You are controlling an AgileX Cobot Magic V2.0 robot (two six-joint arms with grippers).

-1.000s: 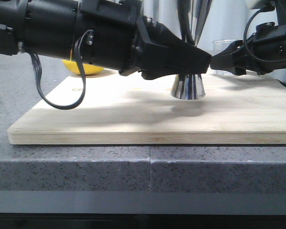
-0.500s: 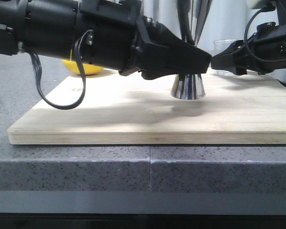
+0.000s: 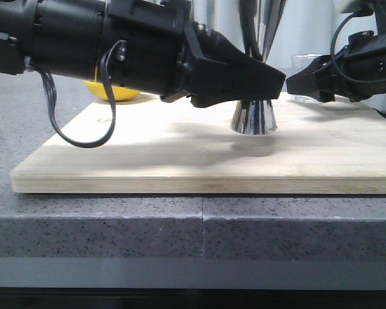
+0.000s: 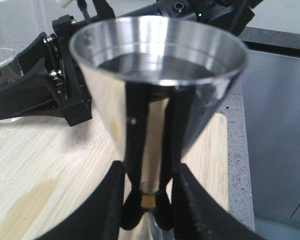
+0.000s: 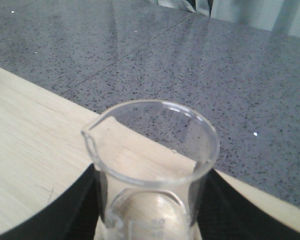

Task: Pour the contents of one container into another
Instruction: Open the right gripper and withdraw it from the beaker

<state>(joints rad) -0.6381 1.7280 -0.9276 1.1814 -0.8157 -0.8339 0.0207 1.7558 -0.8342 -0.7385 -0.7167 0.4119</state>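
Although both arms already have their fingers around the task's things, it still matters how the glass beaker (image 3: 303, 77) lies from the steel jigger (image 3: 254, 116): in the front view the beaker stands at about two o'clock from the jigger, farther back on the wooden board (image 3: 148, 161) and close beside it, not touching.

The left gripper (image 4: 149, 200) reaches in from nine o'clock and its dark fingers (image 4: 112, 200) flank the jigger's narrow gold-tinted waist. The left wrist view shows them narrowly parted and pressed to the steel on either side, so it seems closed on the jigger, which stands upright on its lower cone, long axis vertical, mouth up.

The right gripper (image 5: 150, 215) comes from three o'clock, its tips pointing at the left arm's. In the right wrist view its two fingers (image 5: 80, 200) hug the lower wall of the beaker; contact looks made, though the pads are partly hidden. The beaker is upright, lip up; whether it holds liquid cannot be told.

The right arm is the nearer one to the beaker. By judgement, it is about to open and let go of the beaker, which stays standing on the board. A yellow fruit (image 3: 112, 91) lies behind the left arm, well apart.
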